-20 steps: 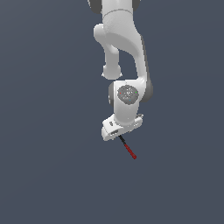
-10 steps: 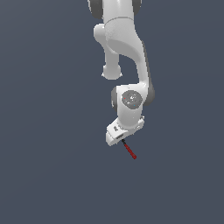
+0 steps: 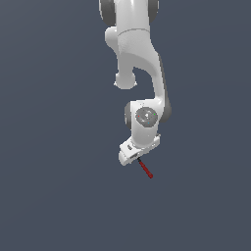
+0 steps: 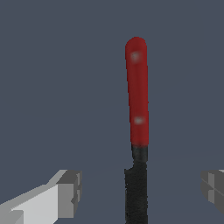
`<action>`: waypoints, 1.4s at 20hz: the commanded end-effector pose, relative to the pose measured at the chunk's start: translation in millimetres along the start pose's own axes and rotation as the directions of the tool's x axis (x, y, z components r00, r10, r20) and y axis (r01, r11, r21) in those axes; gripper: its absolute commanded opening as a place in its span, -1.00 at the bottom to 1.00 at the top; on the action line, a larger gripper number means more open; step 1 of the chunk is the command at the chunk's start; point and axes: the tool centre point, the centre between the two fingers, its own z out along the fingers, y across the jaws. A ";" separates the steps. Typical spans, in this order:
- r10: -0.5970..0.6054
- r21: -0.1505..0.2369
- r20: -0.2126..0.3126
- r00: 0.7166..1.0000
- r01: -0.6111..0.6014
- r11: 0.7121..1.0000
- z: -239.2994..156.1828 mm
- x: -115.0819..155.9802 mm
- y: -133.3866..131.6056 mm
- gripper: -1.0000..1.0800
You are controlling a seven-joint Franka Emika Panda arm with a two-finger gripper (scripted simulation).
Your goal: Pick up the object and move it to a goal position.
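The arm (image 3: 139,73) has come down over the last second: in the exterior view the wrist and hand sit lower than they did, while the tool (image 3: 145,168) has stayed where it was, red end pointing down and toward the exterior view's right. The gripper (image 3: 133,153) has closed in on the tool's black end, so only a short piece of black shows beyond the hand and the red half sticks out past it.

The wrist view shows the fingers (image 4: 70,188) wide apart, one at each side of the picture, with the tool (image 4: 137,131) lying between them. Its black part runs toward the camera and its red part points away. Neither finger touches it; a clear gap shows on both sides, and the tool sits somewhat nearer one finger than the other.

Whether the tool rests on the table (image 3: 59,196) cannot be read directly, since the surface is a flat grey with no shadow or edge. It is not being held.

I judge this to be the end of the approach. The descent has brought the fingers around the black half, and closing them is what the pick-up now calls for. With so thin a tool off-centre, one finger may push it sideways before the other meets it. No goal marker is visible in either view.
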 end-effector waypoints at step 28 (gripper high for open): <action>-0.003 0.000 0.000 1.000 0.003 1.000 0.7 -5.6 10.2 -1.00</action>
